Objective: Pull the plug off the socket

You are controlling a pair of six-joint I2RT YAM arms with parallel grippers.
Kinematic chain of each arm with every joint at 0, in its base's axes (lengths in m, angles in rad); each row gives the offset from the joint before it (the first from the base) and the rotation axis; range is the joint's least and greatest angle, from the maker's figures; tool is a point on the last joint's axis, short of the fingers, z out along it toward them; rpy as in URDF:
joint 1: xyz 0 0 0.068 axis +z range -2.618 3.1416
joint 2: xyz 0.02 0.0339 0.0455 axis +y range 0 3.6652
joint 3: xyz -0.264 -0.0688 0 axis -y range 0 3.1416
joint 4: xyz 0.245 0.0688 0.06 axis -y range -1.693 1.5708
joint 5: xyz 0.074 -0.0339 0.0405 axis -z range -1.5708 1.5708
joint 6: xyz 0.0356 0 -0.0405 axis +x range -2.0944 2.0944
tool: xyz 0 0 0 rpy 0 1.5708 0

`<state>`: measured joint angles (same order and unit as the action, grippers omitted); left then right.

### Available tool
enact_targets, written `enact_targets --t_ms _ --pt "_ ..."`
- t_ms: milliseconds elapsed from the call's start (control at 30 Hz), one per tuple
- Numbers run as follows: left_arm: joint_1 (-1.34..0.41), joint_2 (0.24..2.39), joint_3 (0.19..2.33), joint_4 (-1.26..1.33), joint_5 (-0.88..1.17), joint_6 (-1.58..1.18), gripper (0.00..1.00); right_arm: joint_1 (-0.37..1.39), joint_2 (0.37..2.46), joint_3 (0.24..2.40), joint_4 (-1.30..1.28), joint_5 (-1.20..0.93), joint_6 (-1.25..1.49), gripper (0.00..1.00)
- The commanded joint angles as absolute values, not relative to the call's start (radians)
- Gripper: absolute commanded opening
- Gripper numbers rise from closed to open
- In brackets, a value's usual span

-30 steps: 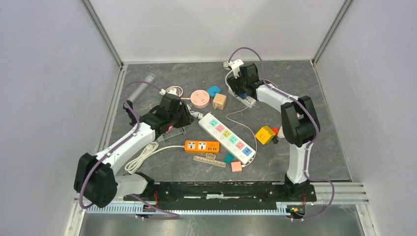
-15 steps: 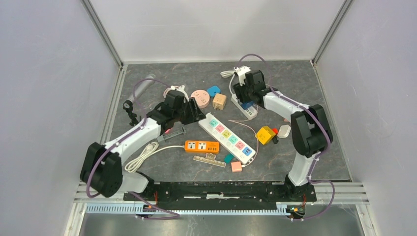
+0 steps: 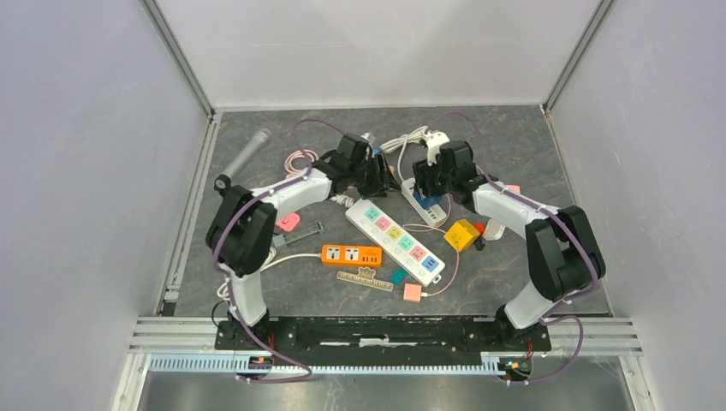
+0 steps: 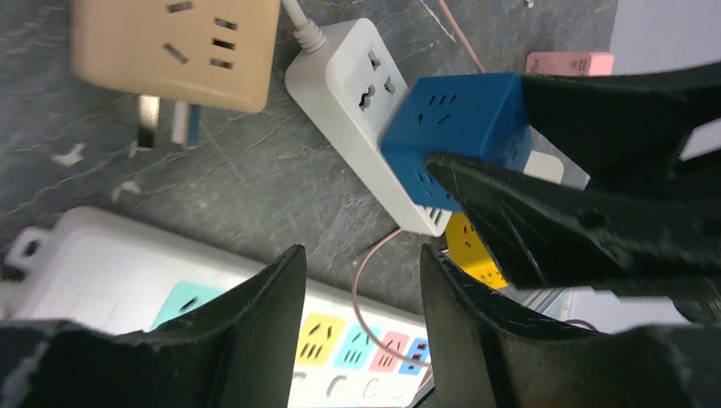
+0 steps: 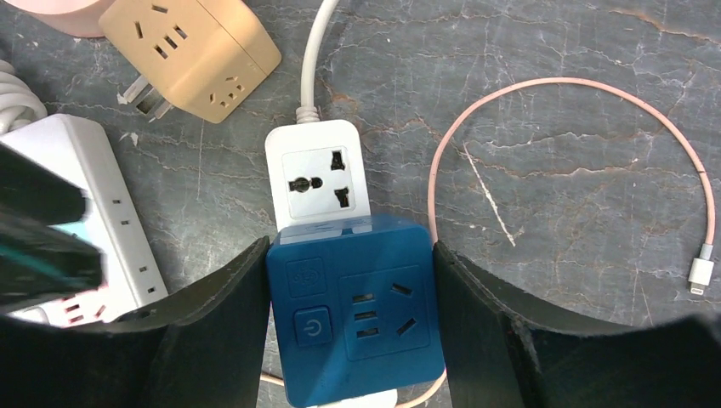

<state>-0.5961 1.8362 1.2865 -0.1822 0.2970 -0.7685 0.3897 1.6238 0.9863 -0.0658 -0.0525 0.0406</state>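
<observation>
A blue cube plug (image 5: 353, 310) sits plugged into a short white socket strip (image 5: 319, 178) on the grey table. My right gripper (image 5: 349, 255) is shut on the blue plug, one finger on each side. In the left wrist view the plug (image 4: 459, 119) stands on the strip (image 4: 357, 76) with a black right finger (image 4: 595, 229) against it. My left gripper (image 4: 361, 255) is open and empty, hovering just left of the strip's cord end. From above, the left gripper (image 3: 377, 175) and right gripper (image 3: 428, 184) are close together at the back middle.
A tan cube adapter (image 5: 191, 51) lies just beyond the strip. A long white strip with coloured sockets (image 3: 395, 233), an orange strip (image 3: 352, 254) and a yellow cube (image 3: 461, 234) lie nearer. A pink cable (image 5: 578, 110) loops to the right. A microphone (image 3: 248, 154) lies back left.
My left arm has swung from the left side to the back middle, beside the right gripper. The right gripper and the short white strip have shifted a little nearer.
</observation>
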Motion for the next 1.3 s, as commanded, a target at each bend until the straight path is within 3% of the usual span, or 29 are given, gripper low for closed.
enact_targets --t_ms 0,233,367,600,800,933,1267 --pt "-0.648 1.933 1.379 -0.175 0.298 -0.905 0.59 0.396 1.602 0.944 -0.067 -0.087 0.096 0.39" --pt "-0.714 2.037 1.469 -0.204 0.047 -1.019 0.59 0.397 1.591 0.921 -0.048 -0.074 0.113 0.31" --pt "-0.734 2.107 1.532 -0.191 0.004 -1.041 0.58 0.397 1.58 0.915 -0.041 -0.075 0.117 0.25" --pt "-0.786 2.176 1.533 -0.176 -0.124 -1.06 0.47 0.396 1.578 0.908 -0.036 -0.09 0.123 0.0" --pt "-0.801 2.134 1.46 -0.077 -0.143 -1.047 0.45 0.396 1.565 0.899 -0.036 -0.104 0.111 0.0" --pt "-0.805 2.028 1.289 0.053 -0.281 -1.114 0.46 0.394 1.538 0.869 -0.008 -0.127 0.129 0.0" --pt "-0.808 1.987 1.144 0.323 -0.262 -1.073 0.58 0.394 1.541 0.828 0.016 -0.15 0.114 0.0"
